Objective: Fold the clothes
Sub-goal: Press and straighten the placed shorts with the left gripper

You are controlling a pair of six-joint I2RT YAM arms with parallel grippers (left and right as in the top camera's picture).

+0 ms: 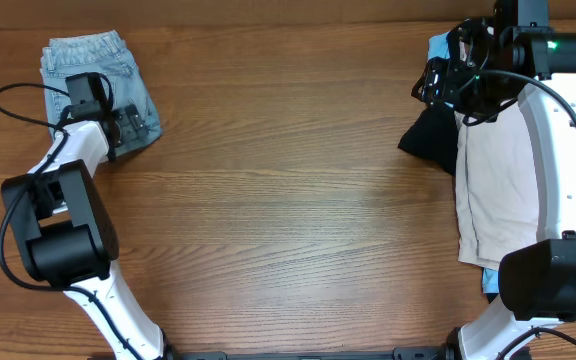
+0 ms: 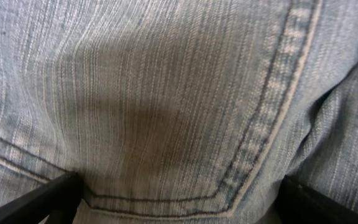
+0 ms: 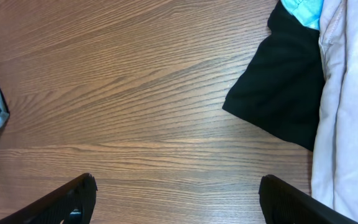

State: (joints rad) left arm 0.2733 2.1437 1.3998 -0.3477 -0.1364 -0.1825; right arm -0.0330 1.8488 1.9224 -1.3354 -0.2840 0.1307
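Seen from overhead, folded light-blue denim shorts (image 1: 88,70) lie at the far left of the wooden counter (image 1: 288,200), with the left claw (image 1: 136,125) over their right edge. Only the left wrist view shows a stitched back pocket (image 2: 166,106) filling the frame, with that claw's fingers (image 2: 42,199) spread wide. At the far right, beige shorts (image 1: 498,190) overlap a black garment (image 1: 428,135) and a sky-blue garment (image 1: 438,47). The right wrist view shows the right claw (image 3: 179,202) spread and empty over bare wood near the black garment.
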